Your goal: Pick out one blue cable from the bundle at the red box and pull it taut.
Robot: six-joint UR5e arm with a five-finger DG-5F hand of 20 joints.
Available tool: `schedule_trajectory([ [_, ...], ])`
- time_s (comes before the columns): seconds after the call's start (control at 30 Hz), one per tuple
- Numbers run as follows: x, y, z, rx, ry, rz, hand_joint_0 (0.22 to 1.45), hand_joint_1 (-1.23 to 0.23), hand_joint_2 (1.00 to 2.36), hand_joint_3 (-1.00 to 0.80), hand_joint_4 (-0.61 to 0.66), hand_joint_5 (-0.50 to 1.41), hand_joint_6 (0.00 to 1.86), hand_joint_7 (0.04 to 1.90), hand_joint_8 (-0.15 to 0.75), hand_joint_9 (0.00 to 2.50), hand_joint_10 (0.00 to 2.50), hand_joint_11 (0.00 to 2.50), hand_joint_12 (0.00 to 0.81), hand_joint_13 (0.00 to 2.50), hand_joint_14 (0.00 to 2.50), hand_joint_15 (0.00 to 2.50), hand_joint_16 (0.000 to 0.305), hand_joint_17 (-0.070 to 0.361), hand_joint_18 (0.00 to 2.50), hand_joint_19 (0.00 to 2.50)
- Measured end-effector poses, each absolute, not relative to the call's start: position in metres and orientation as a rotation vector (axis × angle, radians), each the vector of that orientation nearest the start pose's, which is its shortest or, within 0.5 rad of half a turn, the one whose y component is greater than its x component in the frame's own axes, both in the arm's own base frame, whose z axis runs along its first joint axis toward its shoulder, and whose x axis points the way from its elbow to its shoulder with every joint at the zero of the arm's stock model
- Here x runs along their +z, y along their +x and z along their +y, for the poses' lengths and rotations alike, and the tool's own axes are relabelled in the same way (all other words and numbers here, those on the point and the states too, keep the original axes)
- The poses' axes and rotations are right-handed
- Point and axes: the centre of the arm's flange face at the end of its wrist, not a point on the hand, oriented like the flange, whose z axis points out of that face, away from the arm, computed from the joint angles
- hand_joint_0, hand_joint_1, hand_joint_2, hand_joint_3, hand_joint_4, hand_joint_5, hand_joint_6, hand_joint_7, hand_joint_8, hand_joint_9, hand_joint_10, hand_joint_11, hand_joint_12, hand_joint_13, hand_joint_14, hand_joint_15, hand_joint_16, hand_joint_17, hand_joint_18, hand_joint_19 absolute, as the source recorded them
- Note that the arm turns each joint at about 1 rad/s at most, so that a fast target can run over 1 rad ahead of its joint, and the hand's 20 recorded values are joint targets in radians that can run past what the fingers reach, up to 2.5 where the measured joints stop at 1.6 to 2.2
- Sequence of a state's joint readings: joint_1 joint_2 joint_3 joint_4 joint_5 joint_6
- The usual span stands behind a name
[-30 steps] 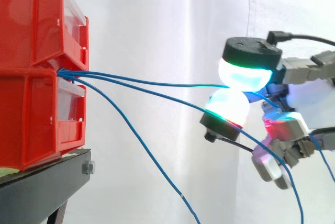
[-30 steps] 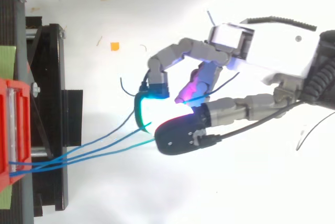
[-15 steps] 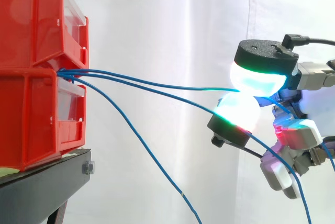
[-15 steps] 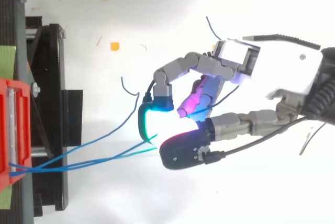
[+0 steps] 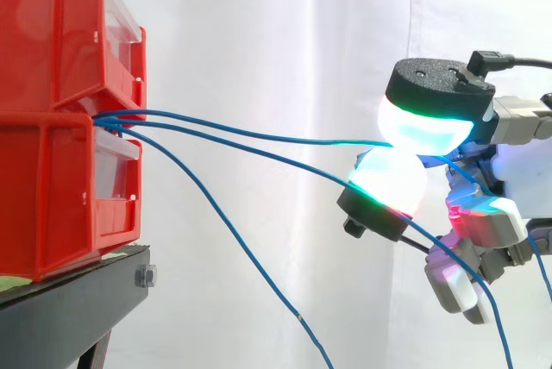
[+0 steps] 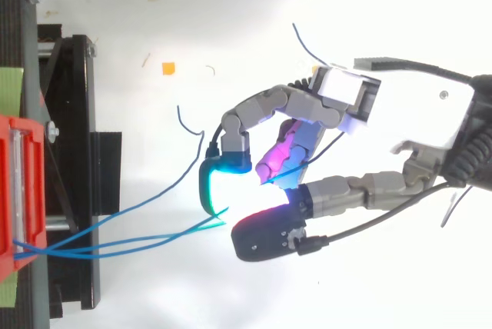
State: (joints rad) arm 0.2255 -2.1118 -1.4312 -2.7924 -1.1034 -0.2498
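Blue cable [image 5: 259, 133] between robot hand [image 6: 407, 106] pads [image 5: 423, 128], right of red box [image 5: 52, 171].

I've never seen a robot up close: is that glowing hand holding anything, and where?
Yes: the hand pinches one blue cable between its glowing fingers, partway along its length, well away from the red box.
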Motion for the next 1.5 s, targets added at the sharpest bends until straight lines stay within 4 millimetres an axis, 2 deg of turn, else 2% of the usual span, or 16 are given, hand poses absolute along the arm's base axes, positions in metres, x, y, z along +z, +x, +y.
schedule_trajectory([
  [1.5,0.269,0.6864,-0.0258,0.799,1.168,1.206,0.62,-0.84,1.02,-0.04,-0.12,-0.06,0.89,1.04,0.318,1.42,0.02,0.65,0.422,1.11,0.02,0.6,0.061,0.138,0.96,0.73],
])
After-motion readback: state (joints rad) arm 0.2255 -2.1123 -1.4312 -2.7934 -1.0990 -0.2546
